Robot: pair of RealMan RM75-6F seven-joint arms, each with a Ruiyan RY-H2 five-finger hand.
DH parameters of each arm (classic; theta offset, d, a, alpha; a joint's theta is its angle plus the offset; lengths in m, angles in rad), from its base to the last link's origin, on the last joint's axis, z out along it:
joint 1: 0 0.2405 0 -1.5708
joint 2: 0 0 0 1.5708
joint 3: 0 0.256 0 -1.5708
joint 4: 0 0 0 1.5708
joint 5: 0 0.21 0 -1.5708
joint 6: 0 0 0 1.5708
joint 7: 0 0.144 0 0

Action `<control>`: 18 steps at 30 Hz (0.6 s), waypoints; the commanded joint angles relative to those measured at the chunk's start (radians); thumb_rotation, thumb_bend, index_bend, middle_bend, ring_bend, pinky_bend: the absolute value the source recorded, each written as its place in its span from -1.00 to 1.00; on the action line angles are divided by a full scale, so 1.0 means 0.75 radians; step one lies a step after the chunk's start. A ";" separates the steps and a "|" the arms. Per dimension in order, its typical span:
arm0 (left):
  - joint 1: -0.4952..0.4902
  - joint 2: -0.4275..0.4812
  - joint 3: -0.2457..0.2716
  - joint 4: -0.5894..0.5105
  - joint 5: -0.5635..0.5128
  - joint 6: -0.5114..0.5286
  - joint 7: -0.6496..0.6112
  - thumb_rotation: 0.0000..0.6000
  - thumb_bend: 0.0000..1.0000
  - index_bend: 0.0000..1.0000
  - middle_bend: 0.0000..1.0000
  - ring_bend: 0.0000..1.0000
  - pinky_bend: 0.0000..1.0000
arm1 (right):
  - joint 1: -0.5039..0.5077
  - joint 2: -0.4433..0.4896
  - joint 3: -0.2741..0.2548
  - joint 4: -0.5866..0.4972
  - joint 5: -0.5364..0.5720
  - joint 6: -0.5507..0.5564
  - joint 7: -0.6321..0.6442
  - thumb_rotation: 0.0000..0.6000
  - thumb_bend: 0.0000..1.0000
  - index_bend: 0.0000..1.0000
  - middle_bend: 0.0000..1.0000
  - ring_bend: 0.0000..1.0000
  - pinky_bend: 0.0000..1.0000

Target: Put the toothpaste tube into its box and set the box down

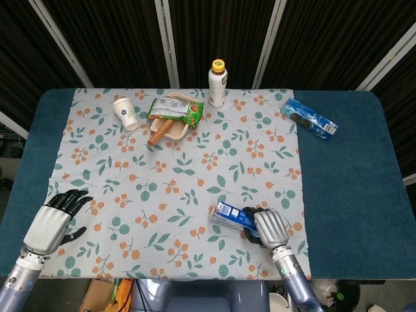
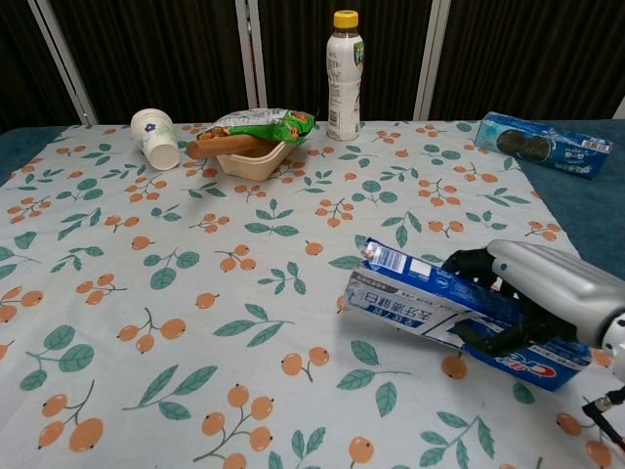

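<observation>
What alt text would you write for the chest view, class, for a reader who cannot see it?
A silver-and-black right robot hand holds a long blue-and-white cardboard toothpaste box low over a leaf-and-berry printed tablecloth. Behind stand a yellow-capped white plastic bottle, a tipped white paper cup and a blue biscuit packet.

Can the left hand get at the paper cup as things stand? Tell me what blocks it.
Probably yes. The left hand is open at the near left edge, holding nothing, and only bare tablecloth lies between it and the tipped paper cup at the far left. Whether the arm stretches that far is uncertain.
</observation>
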 commanded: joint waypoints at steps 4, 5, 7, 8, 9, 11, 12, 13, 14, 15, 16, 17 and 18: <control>0.004 0.003 -0.007 -0.001 -0.002 -0.008 -0.009 1.00 -0.96 -0.52 -0.58 -0.58 -0.40 | 0.039 -0.042 0.030 -0.014 0.081 -0.025 -0.133 1.00 -0.13 -1.00 -0.88 -1.00 -0.65; 0.006 0.004 -0.008 -0.004 -0.003 -0.009 -0.010 1.00 -0.96 -0.52 -0.58 -0.58 -0.40 | 0.042 -0.037 0.034 -0.030 0.092 -0.024 -0.154 1.00 -0.13 -1.00 -0.90 -1.00 -0.67; 0.009 0.006 -0.010 -0.011 -0.004 -0.010 -0.014 1.00 -0.96 -0.52 -0.60 -0.60 -0.42 | 0.041 -0.018 0.036 -0.063 0.102 -0.015 -0.173 1.00 -0.13 -1.00 -0.91 -1.00 -0.67; 0.011 0.008 -0.011 -0.014 -0.004 -0.009 -0.015 1.00 -0.96 -0.53 -0.61 -0.61 -0.43 | 0.039 -0.006 0.035 -0.079 0.104 -0.012 -0.181 1.00 -0.13 -1.00 -0.91 -1.00 -0.67; 0.012 0.010 -0.012 -0.017 -0.004 -0.008 -0.015 1.00 -0.96 -0.53 -0.62 -0.62 -0.45 | 0.037 0.012 0.032 -0.097 0.102 -0.006 -0.191 1.00 -0.13 -1.00 -0.91 -1.00 -0.68; 0.019 0.020 -0.015 -0.027 -0.008 -0.003 -0.017 1.00 -0.96 -0.55 -0.65 -0.65 -0.49 | 0.029 0.078 0.022 -0.150 0.078 0.018 -0.215 1.00 -0.13 -1.00 -0.91 -1.00 -0.72; 0.022 0.024 -0.016 -0.031 -0.010 -0.001 -0.016 1.00 -0.96 -0.56 -0.67 -0.68 -0.52 | 0.022 0.115 0.015 -0.175 0.063 0.031 -0.222 1.00 -0.13 -1.00 -0.91 -1.00 -0.72; 0.027 0.034 -0.019 -0.037 -0.016 0.002 -0.012 1.00 -0.96 -0.59 -0.70 -0.71 -0.55 | 0.011 0.178 0.003 -0.216 0.041 0.047 -0.229 1.00 -0.13 -1.00 -0.91 -1.00 -0.72; 0.033 0.042 -0.021 -0.044 -0.026 0.003 -0.009 1.00 -0.96 -0.60 -0.71 -0.72 -0.57 | 0.001 0.228 -0.009 -0.246 0.024 0.061 -0.234 1.00 -0.13 -1.00 -0.92 -1.00 -0.72; 0.037 0.049 -0.022 -0.054 -0.033 0.001 -0.006 1.00 -0.96 -0.62 -0.73 -0.74 -0.59 | -0.011 0.284 -0.023 -0.272 0.008 0.075 -0.238 1.00 -0.13 -1.00 -0.92 -1.00 -0.72; 0.044 0.061 -0.022 -0.074 -0.049 -0.004 -0.003 1.00 -0.96 -0.65 -0.75 -0.75 -0.60 | -0.029 0.365 -0.042 -0.305 -0.019 0.095 -0.239 1.00 -0.13 -1.00 -0.93 -1.00 -0.72; 0.049 0.070 -0.021 -0.089 -0.060 -0.009 -0.001 1.00 -0.96 -0.67 -0.77 -0.76 -0.61 | -0.043 0.420 -0.055 -0.320 -0.041 0.114 -0.234 1.00 -0.13 -1.00 -0.93 -1.00 -0.72; 0.056 0.083 -0.019 -0.115 -0.075 -0.019 0.003 1.00 -0.96 -0.70 -0.79 -0.79 -0.64 | -0.064 0.495 -0.074 -0.330 -0.082 0.143 -0.218 1.00 -0.13 -1.00 -0.93 -1.00 -0.72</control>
